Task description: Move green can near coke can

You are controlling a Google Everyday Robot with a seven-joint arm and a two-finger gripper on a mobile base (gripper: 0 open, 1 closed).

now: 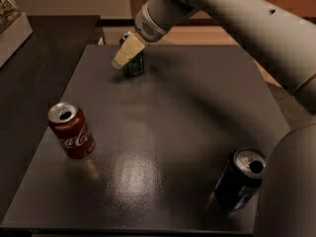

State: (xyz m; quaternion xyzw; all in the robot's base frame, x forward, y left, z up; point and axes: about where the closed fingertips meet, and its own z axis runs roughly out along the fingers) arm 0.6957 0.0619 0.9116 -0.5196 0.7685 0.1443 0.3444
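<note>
Camera view | tool [125,54] at green can [135,67], hiding its top | grip: cannot tell | coke can [72,131] well apart

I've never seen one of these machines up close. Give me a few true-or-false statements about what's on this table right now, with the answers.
1. The coke can stands upright on the left side of the table. True.
2. The gripper hovers over the dark can. False: it is at the far end of the table, right at the green can, partly covering it.
3. The green can touches the coke can. False: they are well apart, the green can at the far end and the coke can nearer, on the left.
4. The dark can stands by the near right corner. True.
5. Four cans are on the table. False: three.
</note>
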